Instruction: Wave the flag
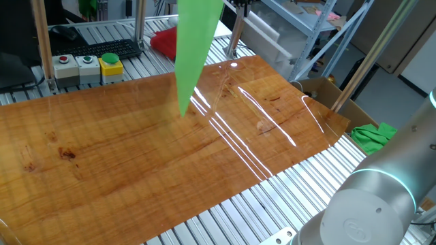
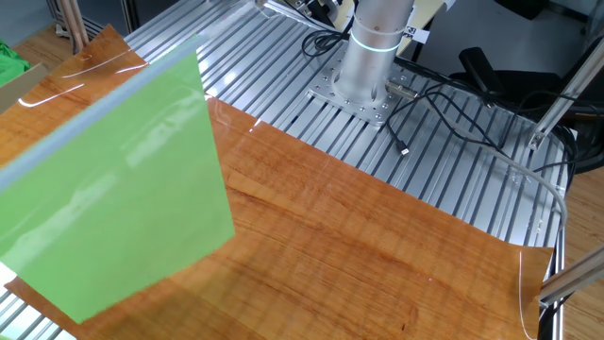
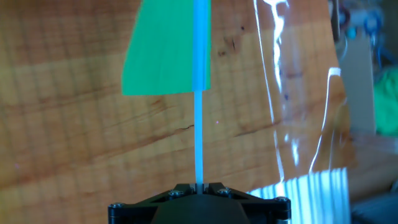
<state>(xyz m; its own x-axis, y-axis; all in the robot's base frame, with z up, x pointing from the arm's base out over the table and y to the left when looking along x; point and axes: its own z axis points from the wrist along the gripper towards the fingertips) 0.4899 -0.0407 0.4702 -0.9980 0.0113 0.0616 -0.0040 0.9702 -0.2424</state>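
Note:
The flag is a bright green sheet (image 1: 193, 47) on a thin pale rod (image 3: 199, 124). In the hand view my gripper (image 3: 199, 185) is shut on the rod's near end, and the rod runs straight away from the jaws with the green sheet (image 3: 165, 50) at its far end, above the wooden table. In the other fixed view the sheet (image 2: 113, 189) fills the left side, held in the air with its rod (image 2: 94, 104) along the top edge. The gripper itself is out of frame in that view.
The wooden tabletop (image 1: 136, 156) has a glossy film. A red cloth bundle (image 1: 163, 42) and a button box (image 1: 88, 68) lie at the back. A small bunched green cloth (image 1: 373, 136) sits in a cardboard box at the right. The arm base (image 2: 373, 57) stands on the slatted metal.

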